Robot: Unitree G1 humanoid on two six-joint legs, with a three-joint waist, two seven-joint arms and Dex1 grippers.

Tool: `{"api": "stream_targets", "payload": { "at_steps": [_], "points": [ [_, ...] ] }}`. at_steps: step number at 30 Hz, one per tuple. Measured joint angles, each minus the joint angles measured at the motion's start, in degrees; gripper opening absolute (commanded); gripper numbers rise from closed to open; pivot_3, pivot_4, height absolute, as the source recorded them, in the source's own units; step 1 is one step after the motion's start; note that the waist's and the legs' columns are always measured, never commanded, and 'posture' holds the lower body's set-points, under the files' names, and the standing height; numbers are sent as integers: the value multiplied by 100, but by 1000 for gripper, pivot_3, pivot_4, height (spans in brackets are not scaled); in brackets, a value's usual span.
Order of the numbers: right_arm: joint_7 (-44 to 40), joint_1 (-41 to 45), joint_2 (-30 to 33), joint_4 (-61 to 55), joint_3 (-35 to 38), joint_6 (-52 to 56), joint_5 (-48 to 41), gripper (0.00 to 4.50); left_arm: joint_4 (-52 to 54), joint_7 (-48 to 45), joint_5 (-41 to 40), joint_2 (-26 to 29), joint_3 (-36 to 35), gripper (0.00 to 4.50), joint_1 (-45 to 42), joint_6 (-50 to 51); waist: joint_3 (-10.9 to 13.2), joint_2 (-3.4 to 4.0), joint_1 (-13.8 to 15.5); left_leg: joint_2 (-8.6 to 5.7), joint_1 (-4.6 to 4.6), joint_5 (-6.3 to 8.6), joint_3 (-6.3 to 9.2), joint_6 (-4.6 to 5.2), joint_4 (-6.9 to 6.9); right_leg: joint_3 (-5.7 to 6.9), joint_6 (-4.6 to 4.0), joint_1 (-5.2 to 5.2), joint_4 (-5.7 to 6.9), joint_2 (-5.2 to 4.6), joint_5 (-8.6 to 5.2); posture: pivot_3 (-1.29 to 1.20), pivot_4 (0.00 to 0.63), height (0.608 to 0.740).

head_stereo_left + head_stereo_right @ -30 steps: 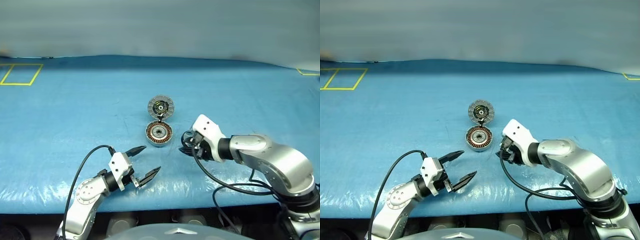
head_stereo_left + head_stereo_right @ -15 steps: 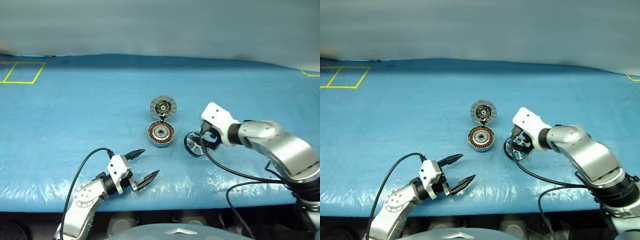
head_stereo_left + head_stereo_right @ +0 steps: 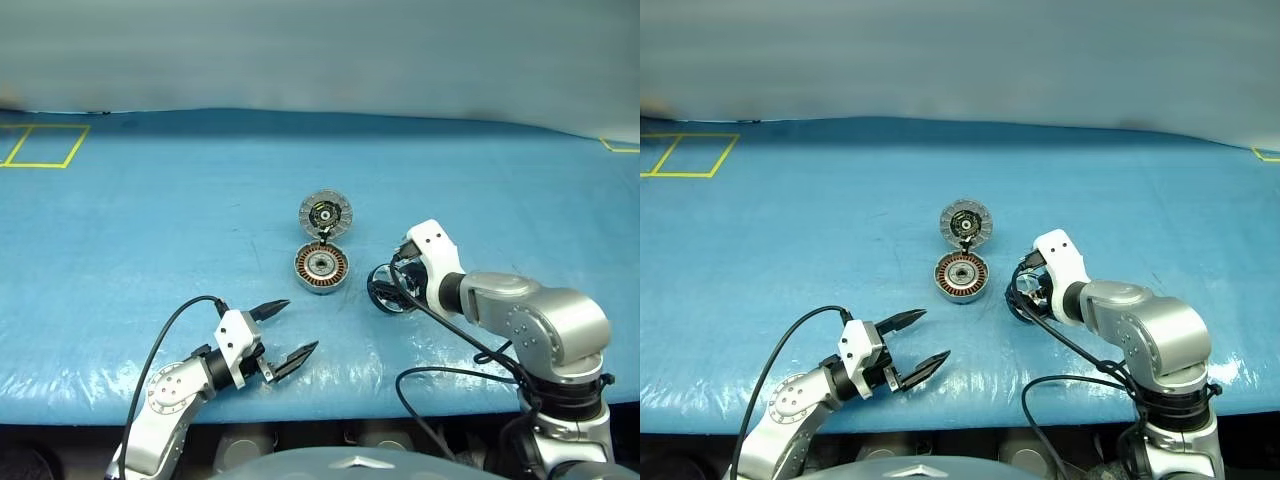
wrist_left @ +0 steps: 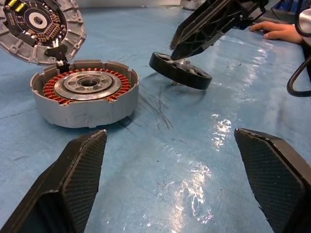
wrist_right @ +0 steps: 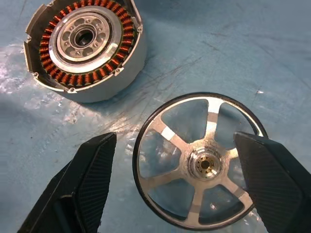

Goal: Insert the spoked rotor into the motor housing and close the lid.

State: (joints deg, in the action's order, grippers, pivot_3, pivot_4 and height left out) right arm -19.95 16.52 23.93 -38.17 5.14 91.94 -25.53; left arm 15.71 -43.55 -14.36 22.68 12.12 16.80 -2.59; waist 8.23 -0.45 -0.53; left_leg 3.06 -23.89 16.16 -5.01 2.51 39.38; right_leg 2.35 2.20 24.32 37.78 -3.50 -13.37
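The spoked rotor (image 5: 199, 162), black-rimmed with silver spokes, lies slightly tilted on the blue cloth to the right of the motor housing (image 3: 321, 266). My right gripper (image 5: 175, 138) hangs open just above it, one finger on each side of the rim, gripping nothing. The housing shows its copper windings, and the lid (image 3: 326, 213) stands open, hinged at the housing's far edge. My left gripper (image 3: 296, 326) is open and empty near the table's front edge, pointing toward the housing (image 4: 85, 90) and the rotor (image 4: 180, 70).
Blue cloth (image 3: 150, 220) covers the whole table. Yellow tape marks sit at the far left (image 3: 40, 145) and the far right (image 3: 620, 146). A person's hand (image 4: 277, 30) rests on the cloth beyond the rotor. Black cables trail from both wrists.
My right gripper opened and let go of the rotor, which now lies on the cloth beside the housing; its wrist rolled and shifted a little right. The left arm kept still.
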Motion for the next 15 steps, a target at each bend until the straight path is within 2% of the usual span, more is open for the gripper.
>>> {"api": "stream_targets", "payload": {
  "at_steps": [5, 15],
  "points": [
    [389, -75, -363, -281, 364, -1, -163, 4054, 2, -19, -48, 3, 0, 4500, -10, 16, -1, 2, -19, 2, 5, -2, 0, -2, 0, -1, 0, -1, 4, 4, 0, 0, 150, 740],
    [958, -217, -568, -262, 561, 0, -355, 4054, 1, -37, -96, 3, 4, 4500, -108, 83, -1, 2, -17, 0, 4, -2, -1, -2, 0, -3, 1, -2, 4, 4, 1, 0, 150, 740]
  ]
}}
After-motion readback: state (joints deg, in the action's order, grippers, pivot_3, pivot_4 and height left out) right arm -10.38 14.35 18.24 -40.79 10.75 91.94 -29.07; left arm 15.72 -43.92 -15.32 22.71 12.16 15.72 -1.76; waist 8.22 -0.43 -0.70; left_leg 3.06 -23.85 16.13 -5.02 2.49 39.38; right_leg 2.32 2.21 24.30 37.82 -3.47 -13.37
